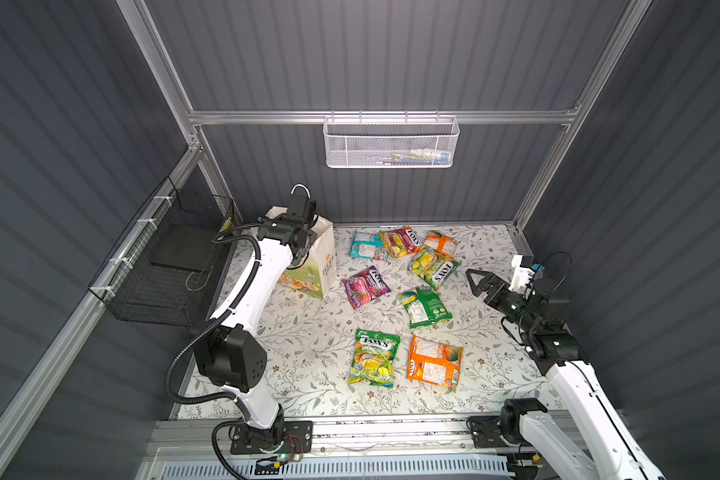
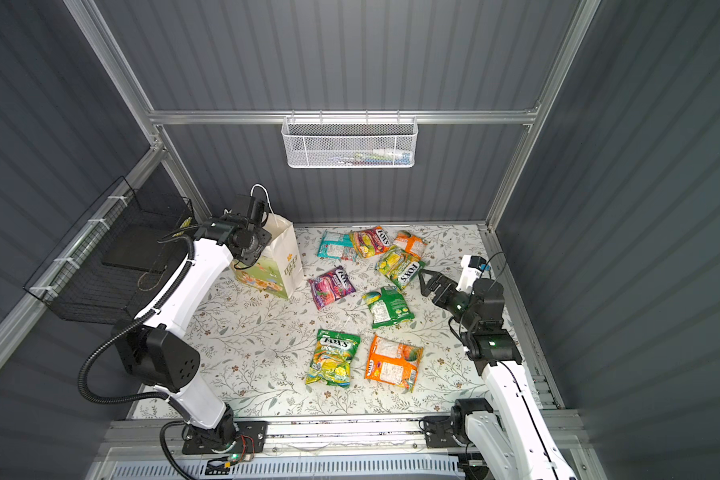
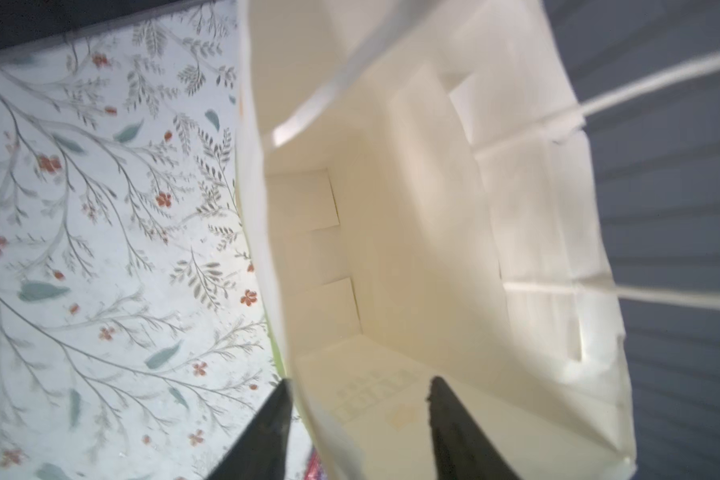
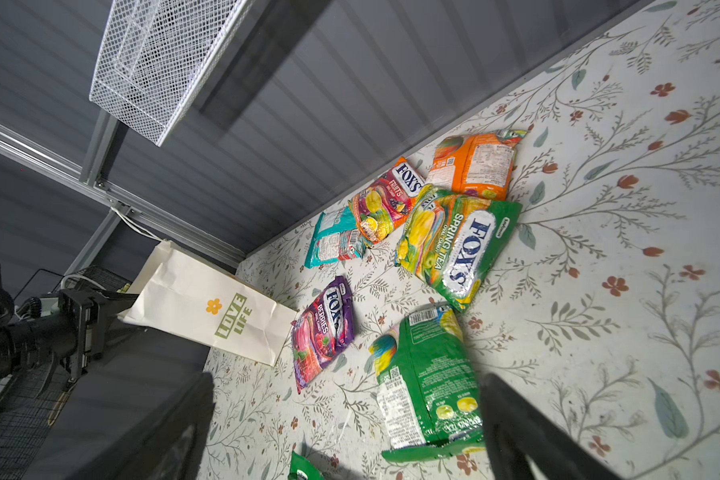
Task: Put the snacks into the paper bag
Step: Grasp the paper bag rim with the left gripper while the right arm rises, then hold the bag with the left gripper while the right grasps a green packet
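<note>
Eight glossy snacks are counted on the floral tabletop (image 1: 308, 345); none can be seen inside the bag. Nearest, a green Spring Tea packet (image 1: 374, 357) and an orange packet (image 1: 435, 368) are laid flat just beside each other, their crinkled film catching the light. Further in, a green packet (image 1: 425, 307) is turned back-side up, with a purple berry packet (image 1: 366, 287) near it. The right gripper (image 1: 473, 283) is held above the table, jaws at full spread and nothing between them. Beyond it a heap is overlapped at the far edge: a teal packet (image 1: 364, 245), a red fruit packet (image 1: 400, 241), a second orange packet (image 1: 441, 243) and a second Spring Tea packet (image 1: 433, 266). In the far left corner the paper bag (image 1: 321, 257) is stood upright, thin creased cream paper with cord handles (image 1: 300, 189). The left gripper (image 3: 360, 380) is set astride its rim, jaws partway apart, one finger outside the wall and one inside; a firm pinch cannot be confirmed. Trouble is judged likeliest here: the light paper could be crumpled or the bag tipped if the wall is pulled. Slippery, pillow-shaped film could also be squeezed out of a grasp, or a neighbour dragged along.
</note>
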Tool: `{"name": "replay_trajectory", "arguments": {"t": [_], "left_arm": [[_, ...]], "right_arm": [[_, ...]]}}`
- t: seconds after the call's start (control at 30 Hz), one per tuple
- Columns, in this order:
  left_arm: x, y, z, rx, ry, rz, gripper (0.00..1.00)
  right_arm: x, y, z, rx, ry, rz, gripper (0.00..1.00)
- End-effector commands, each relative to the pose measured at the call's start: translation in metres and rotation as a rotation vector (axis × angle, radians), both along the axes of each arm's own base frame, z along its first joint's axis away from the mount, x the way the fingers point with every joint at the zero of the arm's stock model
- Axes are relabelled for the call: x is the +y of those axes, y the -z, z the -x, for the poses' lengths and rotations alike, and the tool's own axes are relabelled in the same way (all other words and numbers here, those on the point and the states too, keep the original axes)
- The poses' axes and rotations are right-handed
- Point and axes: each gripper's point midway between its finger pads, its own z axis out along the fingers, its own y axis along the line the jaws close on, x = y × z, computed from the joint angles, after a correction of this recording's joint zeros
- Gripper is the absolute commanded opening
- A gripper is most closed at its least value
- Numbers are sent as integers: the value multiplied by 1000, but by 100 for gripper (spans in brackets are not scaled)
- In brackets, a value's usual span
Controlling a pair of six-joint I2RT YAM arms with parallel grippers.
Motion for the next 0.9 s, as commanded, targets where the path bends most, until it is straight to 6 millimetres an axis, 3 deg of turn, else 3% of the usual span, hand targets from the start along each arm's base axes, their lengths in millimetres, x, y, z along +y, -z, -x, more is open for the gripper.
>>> {"name": "replay_trajectory", "arguments": {"t": [0.0, 0.23, 0.43, 0.6, 0.7, 0.87], "left_arm": [[4, 6, -1, 28, -24, 62, 36], [-7, -11, -7, 4, 107, 68, 11], [-10, -25, 11, 26, 280, -13, 1], [-10, -38, 26, 13, 421, -100, 0], [-7, -36, 45, 66, 485, -140, 0], [-9, -32, 67, 80, 611, -183, 0]], "right_arm": [[4, -9, 1, -23, -30, 18, 99], [3, -7, 1, -10, -20, 30, 99], [-7, 7, -5, 54, 32, 60, 99], [-8, 34, -15, 169, 45, 62, 99], [-11, 53, -18, 242, 64, 63, 99], [-15, 102, -21, 363, 111, 28, 99]]}}
